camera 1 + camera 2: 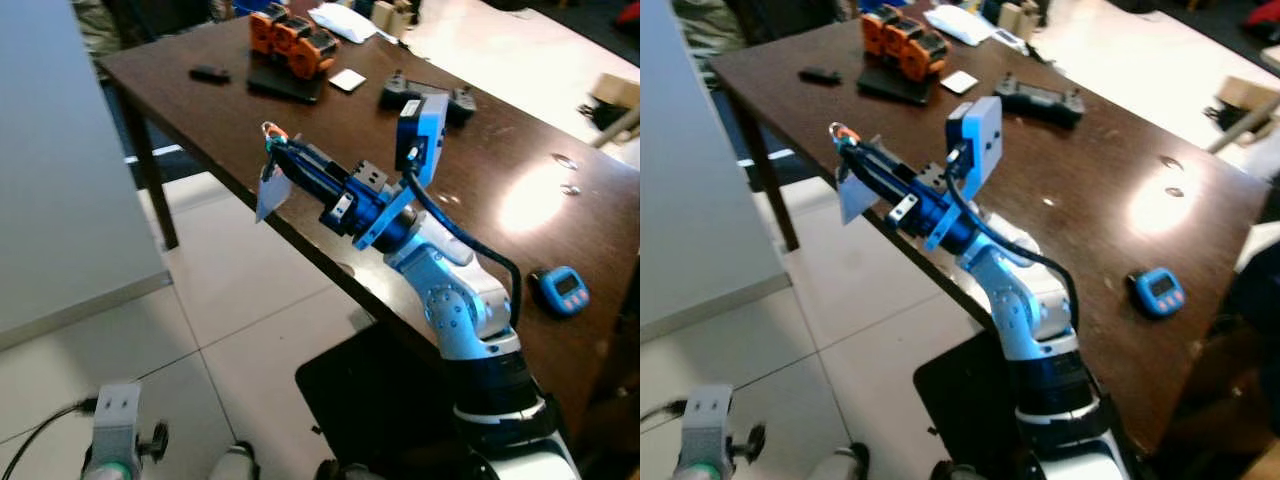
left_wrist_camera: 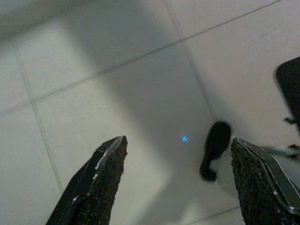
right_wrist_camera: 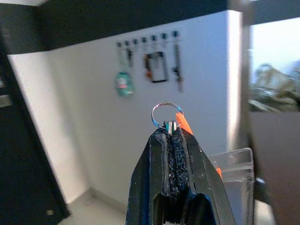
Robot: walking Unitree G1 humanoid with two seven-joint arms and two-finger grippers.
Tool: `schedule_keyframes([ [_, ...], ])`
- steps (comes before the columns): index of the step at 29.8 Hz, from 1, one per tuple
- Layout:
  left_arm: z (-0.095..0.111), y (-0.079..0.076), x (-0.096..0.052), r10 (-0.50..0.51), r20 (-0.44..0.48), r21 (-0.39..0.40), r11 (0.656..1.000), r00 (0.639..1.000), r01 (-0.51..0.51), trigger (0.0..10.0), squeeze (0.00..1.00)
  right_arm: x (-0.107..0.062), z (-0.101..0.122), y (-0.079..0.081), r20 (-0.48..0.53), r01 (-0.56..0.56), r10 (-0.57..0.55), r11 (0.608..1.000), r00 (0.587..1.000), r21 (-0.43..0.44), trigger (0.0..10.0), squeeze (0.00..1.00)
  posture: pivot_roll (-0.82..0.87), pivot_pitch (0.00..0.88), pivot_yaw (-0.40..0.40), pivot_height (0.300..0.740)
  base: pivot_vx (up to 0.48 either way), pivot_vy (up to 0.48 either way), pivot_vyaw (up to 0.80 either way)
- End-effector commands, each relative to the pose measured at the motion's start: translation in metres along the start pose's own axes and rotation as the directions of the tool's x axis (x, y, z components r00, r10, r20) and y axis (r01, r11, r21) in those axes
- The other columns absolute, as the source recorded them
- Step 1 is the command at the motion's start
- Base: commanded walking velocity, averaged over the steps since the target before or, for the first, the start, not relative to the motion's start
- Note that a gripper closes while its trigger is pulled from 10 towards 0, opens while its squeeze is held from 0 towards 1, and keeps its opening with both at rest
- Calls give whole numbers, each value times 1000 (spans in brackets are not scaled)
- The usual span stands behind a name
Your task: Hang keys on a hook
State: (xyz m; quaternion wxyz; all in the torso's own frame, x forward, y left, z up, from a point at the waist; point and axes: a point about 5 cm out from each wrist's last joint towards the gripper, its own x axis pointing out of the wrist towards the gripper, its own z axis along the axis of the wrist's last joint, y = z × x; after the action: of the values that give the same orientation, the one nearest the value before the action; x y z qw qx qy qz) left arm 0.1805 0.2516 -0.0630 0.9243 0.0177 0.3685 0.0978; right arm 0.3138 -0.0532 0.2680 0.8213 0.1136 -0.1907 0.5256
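Observation:
My right gripper [image 1: 275, 150] is raised over the near edge of the dark wooden table [image 1: 480, 190], shut on a key ring [image 3: 165, 116] with an orange tag [image 3: 183, 123] and a clear plastic tag [image 1: 270, 192] hanging below. In the right wrist view, a row of hooks [image 3: 147, 40] sits on a white wall ahead, some distance off, with several items hanging from it. My left gripper [image 2: 177, 173] hangs low over the tiled floor, open and empty.
On the table lie orange battery packs [image 1: 292, 42], a small black object [image 1: 210, 74], a black controller [image 1: 420, 95] and a blue timer [image 1: 562, 290]. A white wall panel [image 1: 60, 160] stands at the left. A black mat [image 1: 370, 400] lies on the floor near my base.

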Motion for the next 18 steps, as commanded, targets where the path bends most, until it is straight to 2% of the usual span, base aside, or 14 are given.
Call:
schedule_keyframes([
  [1, -22, -6, -5, -3, -83, -8, 1000, 997, 3, 10000, 0, -2, 2, 0, 9, 7, -7, 1000, 1000, -11, 10000, 0, 168, 99, -39, 740, 0, 0, 781],
  [4, -37, -8, -10, -4, -141, -17, 1000, 990, 2, 10000, 0, -2, 4, -1, 14, 7, -6, 1000, 1000, -18, 10000, 0, 167, 99, -40, 740, 0, 0, 781],
  [9, -49, -13, -15, -16, -184, -22, 1000, 983, 12, 10000, 0, 0, 7, -1, 25, 10, -9, 1000, 1000, -21, 10000, 0, 166, 99, -40, 740, 0, 0, 785],
  [18, -53, -17, -16, -23, -192, -16, 1000, 981, 20, 10000, 0, 1, 7, -1, 29, 11, -11, 1000, 1000, -18, 10000, 0, 167, 98, -45, 740, 0, 0, 788],
])
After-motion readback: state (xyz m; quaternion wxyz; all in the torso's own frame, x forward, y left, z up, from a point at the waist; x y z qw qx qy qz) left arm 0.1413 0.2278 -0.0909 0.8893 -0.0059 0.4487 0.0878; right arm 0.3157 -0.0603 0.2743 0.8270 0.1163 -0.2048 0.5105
